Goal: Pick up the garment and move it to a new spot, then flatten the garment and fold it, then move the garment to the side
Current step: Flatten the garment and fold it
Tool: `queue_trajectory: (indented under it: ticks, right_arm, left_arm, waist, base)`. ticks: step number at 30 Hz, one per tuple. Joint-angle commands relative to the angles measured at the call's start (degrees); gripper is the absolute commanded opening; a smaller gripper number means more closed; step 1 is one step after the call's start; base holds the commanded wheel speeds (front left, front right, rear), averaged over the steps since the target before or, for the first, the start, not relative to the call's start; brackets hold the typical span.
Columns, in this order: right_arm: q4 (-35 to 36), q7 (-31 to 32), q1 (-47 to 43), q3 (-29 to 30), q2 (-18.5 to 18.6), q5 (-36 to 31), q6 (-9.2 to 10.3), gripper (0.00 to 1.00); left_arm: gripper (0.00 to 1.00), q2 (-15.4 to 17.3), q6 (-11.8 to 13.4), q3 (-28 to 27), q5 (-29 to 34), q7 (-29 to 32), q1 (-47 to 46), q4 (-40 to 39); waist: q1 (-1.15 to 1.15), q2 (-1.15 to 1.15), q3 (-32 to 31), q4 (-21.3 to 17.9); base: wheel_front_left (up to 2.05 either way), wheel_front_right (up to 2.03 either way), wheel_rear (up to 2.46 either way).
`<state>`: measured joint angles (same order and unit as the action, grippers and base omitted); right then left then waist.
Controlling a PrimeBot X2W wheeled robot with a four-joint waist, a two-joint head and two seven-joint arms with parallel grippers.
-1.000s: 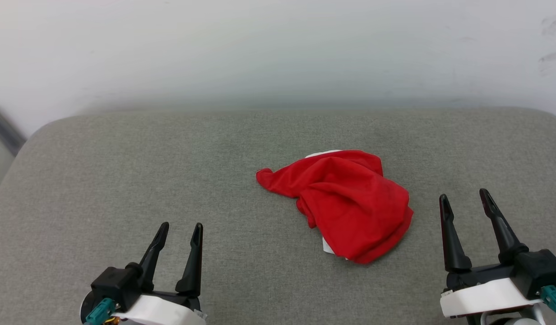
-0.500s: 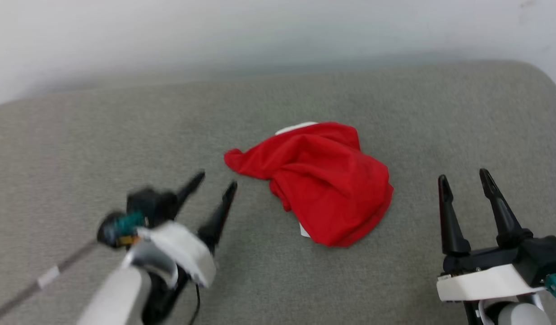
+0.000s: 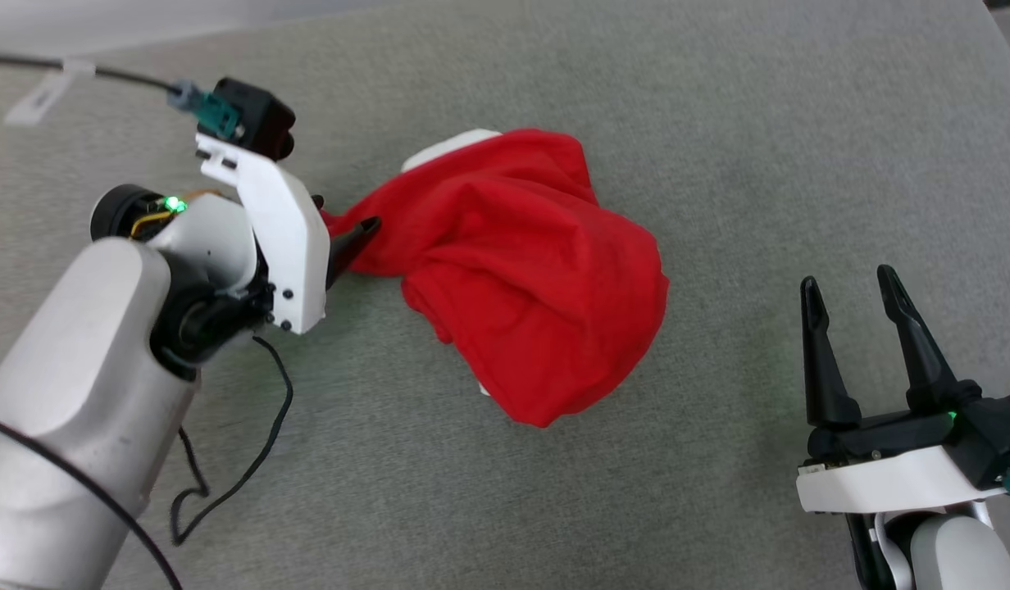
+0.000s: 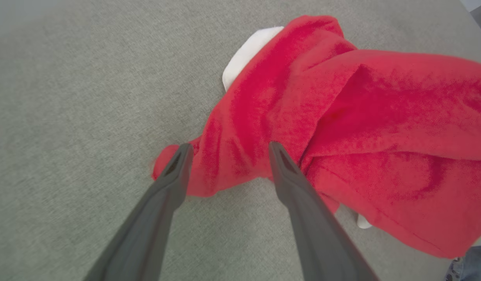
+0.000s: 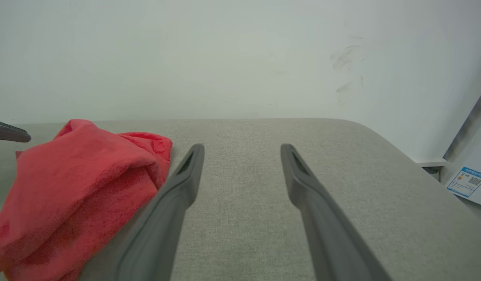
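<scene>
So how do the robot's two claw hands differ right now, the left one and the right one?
The left gripper is at the garment's narrow end, its fingers either side of a red fold; the right gripper is apart from the garment, over bare grey padding. The left gripper points sideways across the head view; the right gripper points up it. Both are open and neither grips anything.
</scene>
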<state>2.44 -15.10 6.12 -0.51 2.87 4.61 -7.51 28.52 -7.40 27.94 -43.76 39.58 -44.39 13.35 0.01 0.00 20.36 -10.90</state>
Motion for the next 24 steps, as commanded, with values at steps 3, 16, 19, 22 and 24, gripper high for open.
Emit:
queue_trajectory:
  ticks: [3,16,19,22,24]
  right_arm:
    - [-0.08,-0.1,1.35,0.0,0.0,0.47,0.03,1.0]
    - [-0.72,-0.1,2.48,0.06,0.01,0.71,0.03,1.0]
    - [-1.11,-0.1,2.29,0.4,0.01,0.05,0.04,1.0]
    - [-1.33,-0.1,1.82,0.67,0.02,-0.64,0.04,1.0]
    - [-1.5,-0.1,1.27,1.0,0.02,-1.01,0.04,1.0]
  left_arm:
    - [1.0,-0.02,-0.07,0.78,-1.57,4.74,-3.29,2.77]
    - [0.0,-0.41,-0.06,5.01,-0.93,7.27,-5.49,10.79]
    - [0.0,-0.04,-0.07,4.05,-1.34,2.92,-5.47,10.91]
    - [0.0,0.64,-0.07,3.06,-2.48,-1.77,-4.88,10.25]
    - [0.0,0.93,-0.08,1.67,-3.57,-5.11,-4.03,9.83]
  waist:
    - [-0.01,0.0,3.18,-2.24]
    - [-0.01,0.0,4.89,-2.48]
    - [-0.01,0.0,3.81,-1.57]
    - [-0.01,0.0,1.95,-0.17]
    - [-0.01,0.0,0.35,1.13]
  base:
    - [0.0,0.0,0.0]
    - [0.0,0.0,0.0]
    - [0.0,0.0,0.0]
    - [0.0,0.0,0.0]
    - [0.0,0.0,0.0]
